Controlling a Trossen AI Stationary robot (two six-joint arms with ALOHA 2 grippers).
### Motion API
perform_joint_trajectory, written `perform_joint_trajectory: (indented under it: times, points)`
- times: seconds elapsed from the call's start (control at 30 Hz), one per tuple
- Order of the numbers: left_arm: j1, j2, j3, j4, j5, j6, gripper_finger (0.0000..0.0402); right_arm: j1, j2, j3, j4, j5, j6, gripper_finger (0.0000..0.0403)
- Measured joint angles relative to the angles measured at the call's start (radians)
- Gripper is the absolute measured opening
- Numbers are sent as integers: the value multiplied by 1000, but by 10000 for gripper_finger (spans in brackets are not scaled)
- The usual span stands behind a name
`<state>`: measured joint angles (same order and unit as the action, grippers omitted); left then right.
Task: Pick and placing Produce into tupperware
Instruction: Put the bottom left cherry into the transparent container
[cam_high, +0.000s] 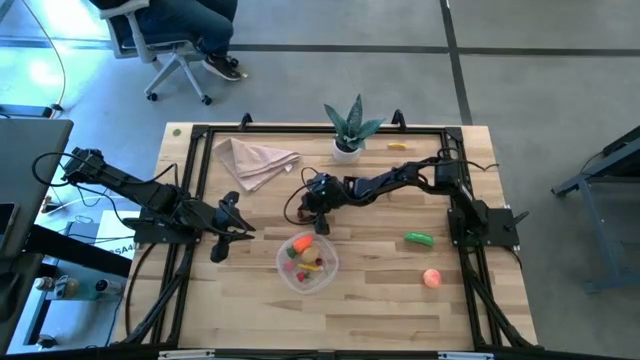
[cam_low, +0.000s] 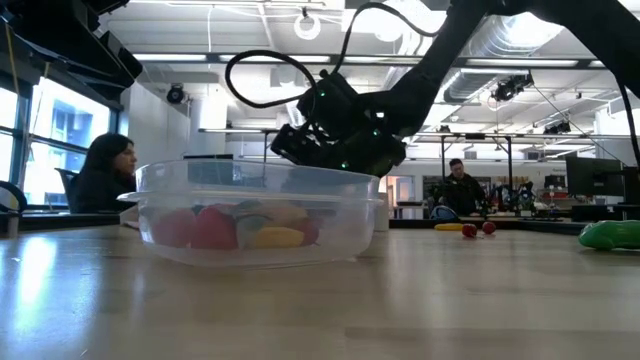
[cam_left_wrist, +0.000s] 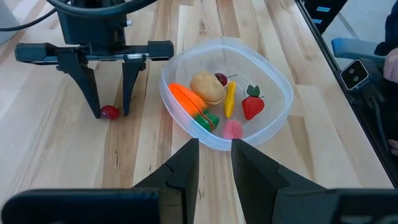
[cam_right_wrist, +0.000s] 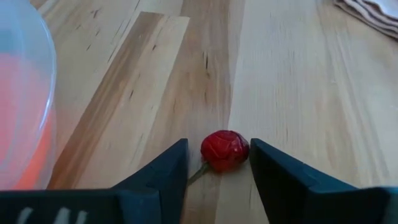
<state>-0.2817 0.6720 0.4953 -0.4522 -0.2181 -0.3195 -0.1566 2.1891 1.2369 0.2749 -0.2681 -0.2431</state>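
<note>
Two end effectors beside the tupperware (cam_high: 306, 262) on the tabletop (cam_high: 380, 300). Right end effector (cam_right_wrist: 219, 163) lowered just behind the tupperware, fingers spread around a small red piece (cam_right_wrist: 224, 150) lying on the wood, not yet pinched. Left end effector (cam_left_wrist: 214, 163) waiting just left of the tupperware, fingers pressed nearly together, holding nothing. Inside the tupperware: orange carrot (cam_left_wrist: 186, 99), beige round piece (cam_left_wrist: 208, 87), yellow banana (cam_left_wrist: 229, 99), red strawberry (cam_left_wrist: 252, 107). Right of the tupperware, well apart: green cucumber (cam_high: 419, 238) and pink peach (cam_high: 431, 278). Beyond it: potted plant (cam_high: 349, 128), beige napkin (cam_high: 255, 161).
</note>
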Motion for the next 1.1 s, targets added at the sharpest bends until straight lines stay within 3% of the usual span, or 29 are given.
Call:
perform_joint_trajectory:
  times: [1.1]
  points:
    - [0,0,0,0,0,0,83,0,0,0,10,32,0,83]
